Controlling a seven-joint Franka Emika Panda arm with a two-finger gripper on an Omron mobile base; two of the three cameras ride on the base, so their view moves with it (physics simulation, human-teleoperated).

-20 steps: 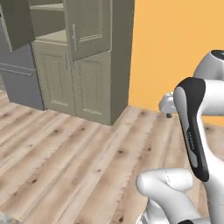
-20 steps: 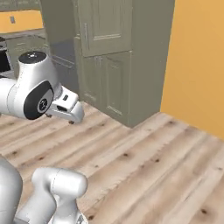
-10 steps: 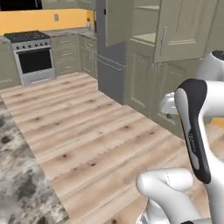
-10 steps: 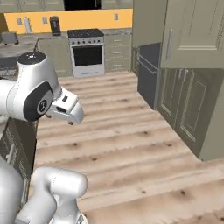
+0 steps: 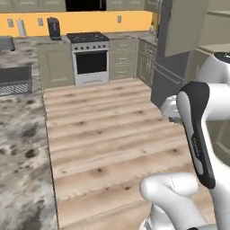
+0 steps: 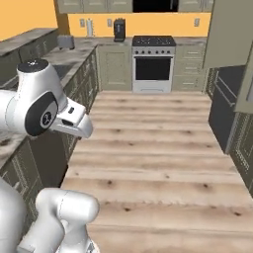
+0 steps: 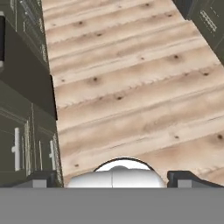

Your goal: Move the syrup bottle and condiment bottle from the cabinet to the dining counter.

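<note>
My gripper [image 7: 114,178] is open, its two dark fingertips [image 7: 43,178] wide apart over bare wooden floor with nothing between them. The hand [image 6: 75,121] hangs in mid-air above the floor, in front of the white arm. The cabinet [image 5: 219,42] sits at the right edge, with one beige-olive door [image 5: 186,24] swung open; its panelled lower doors [image 6: 244,126] also show. The syrup bottle and the condiment bottle are out of view. A grey-brown speckled stone counter top [image 5: 20,148] runs along the left; I cannot tell whether it is the dining counter.
A steel stove [image 5: 91,58] stands at the back wall under an orange backsplash, with a dark coffee maker beside it. The grey fridge [image 5: 167,76] stands beside the cabinet. Dark cabinet fronts [image 7: 26,113] line the left counter. Wooden floor [image 6: 153,148] lies open between.
The whole scene has swung sideways as the base turned: the cabinet slid to the right edge, and the stove and speckled counter came into view. The gripper stays open.
</note>
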